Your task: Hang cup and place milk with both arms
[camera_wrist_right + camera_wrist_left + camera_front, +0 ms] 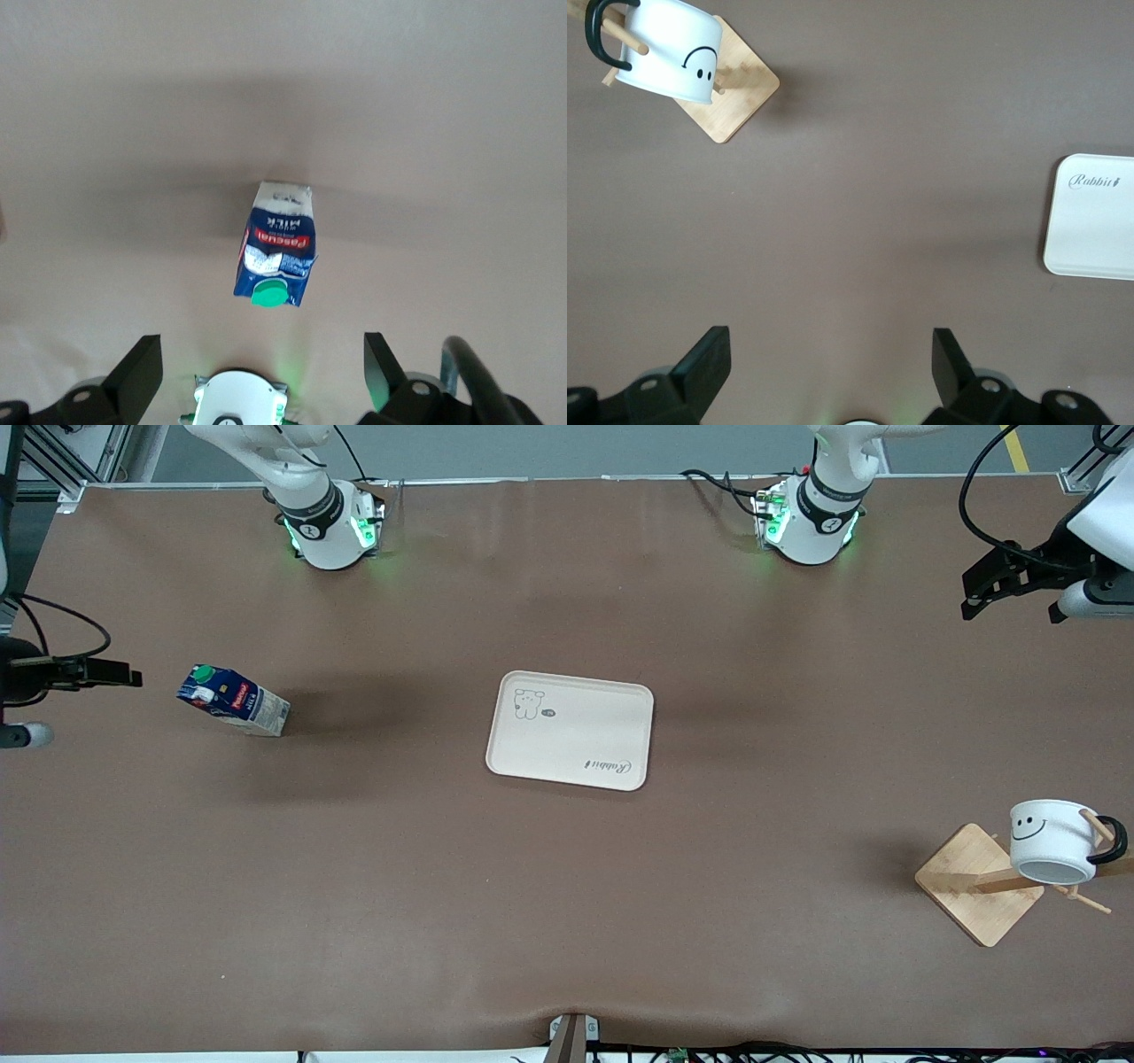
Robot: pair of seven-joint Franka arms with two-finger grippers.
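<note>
The cup point(1052, 841) hangs by its black handle on a peg of the wooden rack point(979, 884), mouth tilted down, at the left arm's end of the table, nearer the front camera than the tray point(570, 730). The milk point(233, 701) stands upright on the brown table point(567, 886) toward the right arm's end, well apart from the white tray in the middle — it is not on the tray. The left gripper point(997, 587) hovers empty over the table at its own end, fingers point(704, 367) spread wide apart. The right gripper point(120, 677) hangs over the table beside the milk — its fingers point(142, 372) also apart, holding nothing
</note>
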